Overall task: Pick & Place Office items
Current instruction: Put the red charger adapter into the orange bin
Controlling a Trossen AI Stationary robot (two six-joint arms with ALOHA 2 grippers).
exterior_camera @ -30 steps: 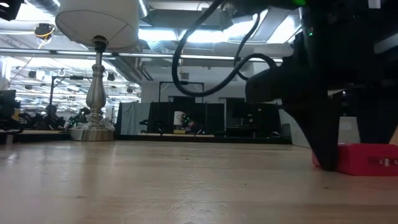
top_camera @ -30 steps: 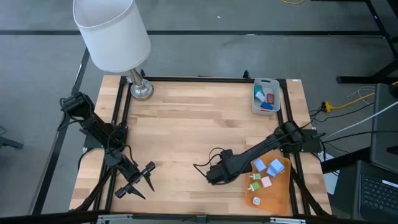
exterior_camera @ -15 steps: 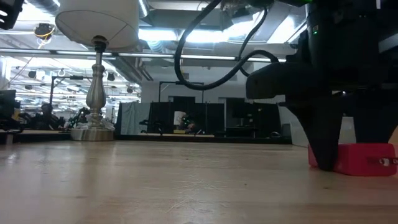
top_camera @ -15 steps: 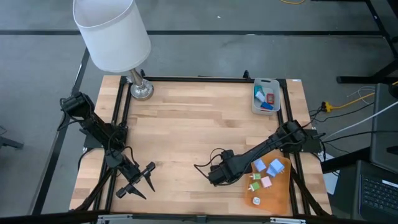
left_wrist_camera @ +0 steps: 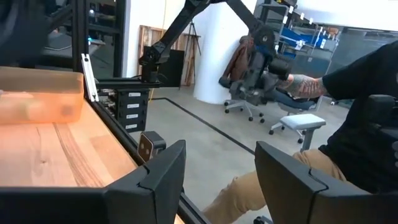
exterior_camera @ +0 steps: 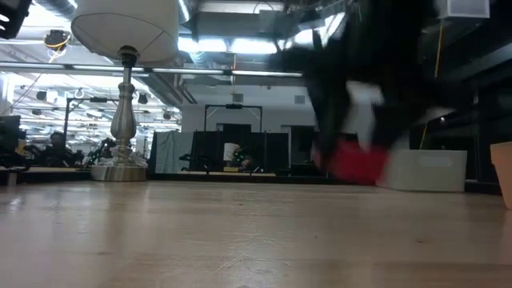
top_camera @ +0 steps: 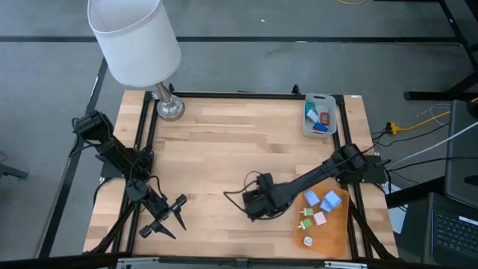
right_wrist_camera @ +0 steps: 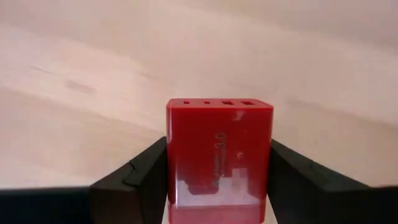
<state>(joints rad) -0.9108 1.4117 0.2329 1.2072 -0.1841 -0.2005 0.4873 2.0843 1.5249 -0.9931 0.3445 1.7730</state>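
Observation:
A red block (right_wrist_camera: 219, 155) with a row of slots on its end face sits between the fingers of my right gripper (right_wrist_camera: 219, 173), which is shut on it. In the high view my right gripper (top_camera: 256, 207) hangs over the table's near middle, left of the orange bin (top_camera: 334, 233). The low view shows the red block (exterior_camera: 352, 160), blurred, above the tabletop. Several small blue, pink and green pieces (top_camera: 320, 218) lie in the bin. My left gripper (top_camera: 170, 217) waits open at the near left, nothing between its fingers (left_wrist_camera: 163, 171). My right gripper pinches the red block by its two opposite side faces (right_wrist_camera: 177, 171), one finger (right_wrist_camera: 140, 177) on each. The fingers come from above, slanting steeply down. The block is lifted clear of the table, its slotted face away from the gripper.
A grey tray (top_camera: 320, 97) with a few blue and red pieces stands at the far right. A lamp (top_camera: 169, 107) with a white shade (top_camera: 134, 37) stands at the far left corner. A seated person (left_wrist_camera: 354, 118) shows beyond the table in the left wrist view.
My right gripper has taken hold of the red block, which stood on the table, and raised it clear. It has carried it a little toward the table's left edge, tipping as it went.

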